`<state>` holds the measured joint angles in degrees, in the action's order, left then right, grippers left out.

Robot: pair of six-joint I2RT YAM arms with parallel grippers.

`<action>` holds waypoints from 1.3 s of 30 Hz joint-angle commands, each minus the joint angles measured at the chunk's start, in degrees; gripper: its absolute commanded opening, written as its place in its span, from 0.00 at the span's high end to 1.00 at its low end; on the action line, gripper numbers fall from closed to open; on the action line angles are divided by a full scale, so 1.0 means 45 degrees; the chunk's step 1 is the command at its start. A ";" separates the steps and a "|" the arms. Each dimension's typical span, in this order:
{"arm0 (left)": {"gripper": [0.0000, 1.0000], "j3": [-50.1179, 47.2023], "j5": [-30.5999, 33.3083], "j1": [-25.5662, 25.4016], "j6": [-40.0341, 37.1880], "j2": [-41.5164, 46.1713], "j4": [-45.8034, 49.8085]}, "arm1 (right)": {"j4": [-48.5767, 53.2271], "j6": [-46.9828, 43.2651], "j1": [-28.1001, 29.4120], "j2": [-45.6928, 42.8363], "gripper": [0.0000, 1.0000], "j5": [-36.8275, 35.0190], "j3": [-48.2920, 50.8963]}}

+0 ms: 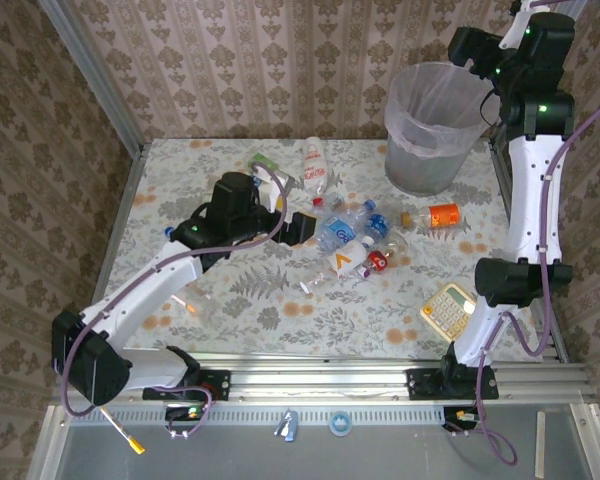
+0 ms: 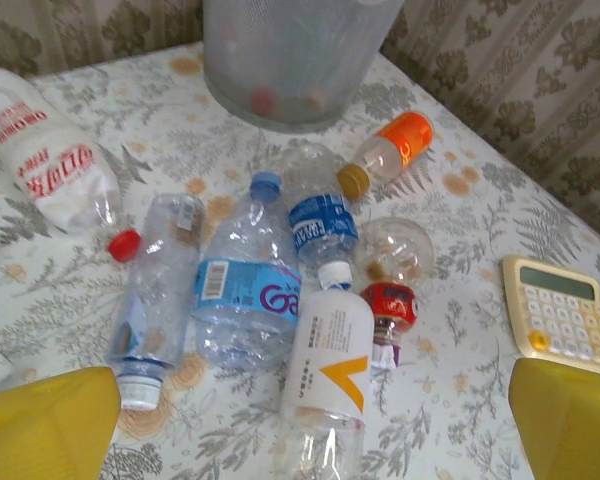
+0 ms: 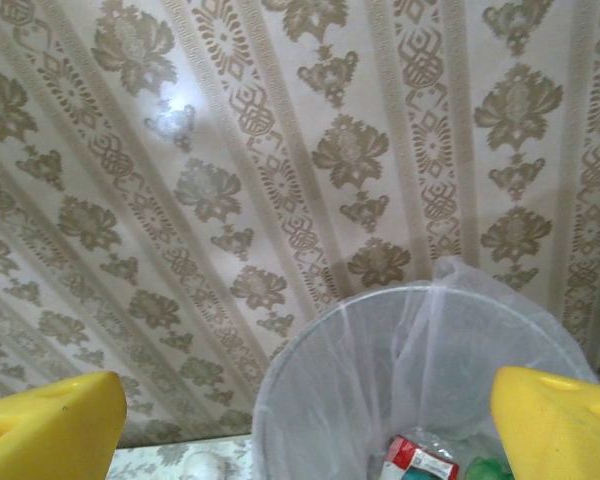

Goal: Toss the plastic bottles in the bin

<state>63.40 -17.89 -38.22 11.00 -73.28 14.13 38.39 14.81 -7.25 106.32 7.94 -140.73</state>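
Observation:
Several plastic bottles lie in a cluster mid-table (image 1: 348, 245). My left gripper (image 1: 302, 228) hovers open at the cluster's left side, nothing between its yellow fingers (image 2: 45, 425). Just ahead of it lie a white-labelled bottle with an orange V (image 2: 328, 355), a blue-labelled clear bottle (image 2: 245, 290) and a white-capped clear bottle (image 2: 155, 290). An orange-labelled bottle (image 1: 435, 217) lies near the bin (image 1: 430, 125). My right gripper (image 1: 467, 45) hangs open and empty above the bin's rim (image 3: 380, 310); a red-labelled bottle (image 3: 420, 462) lies inside.
A beige calculator (image 1: 448, 310) sits at the front right, near the right arm's base. A white bottle with red lettering (image 1: 315, 165) and a green one (image 1: 265, 162) lie at the back. Patterned walls close in the table's far and left sides.

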 commanded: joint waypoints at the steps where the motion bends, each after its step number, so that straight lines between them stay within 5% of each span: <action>1: 0.00 0.0173 -0.0728 -0.0147 -0.0009 -0.0299 0.0564 | 0.0715 0.0205 0.0067 -0.0167 0.04 0.0899 0.0100; 23: 0.03 0.2455 -0.2115 -0.1554 -0.2108 -0.3890 0.5969 | 0.1238 -0.0068 0.0136 -0.1694 0.00 0.2995 0.1485; 39: 0.04 0.3378 -0.0986 -0.1793 -0.2892 -0.6735 0.7808 | 0.0545 -0.0180 0.0164 -0.3815 0.00 0.3703 0.4563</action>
<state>76.73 -23.64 -45.91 0.32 -102.41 46.06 42.54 14.96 -6.85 91.92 22.79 -121.91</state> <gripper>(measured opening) 0.960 0.999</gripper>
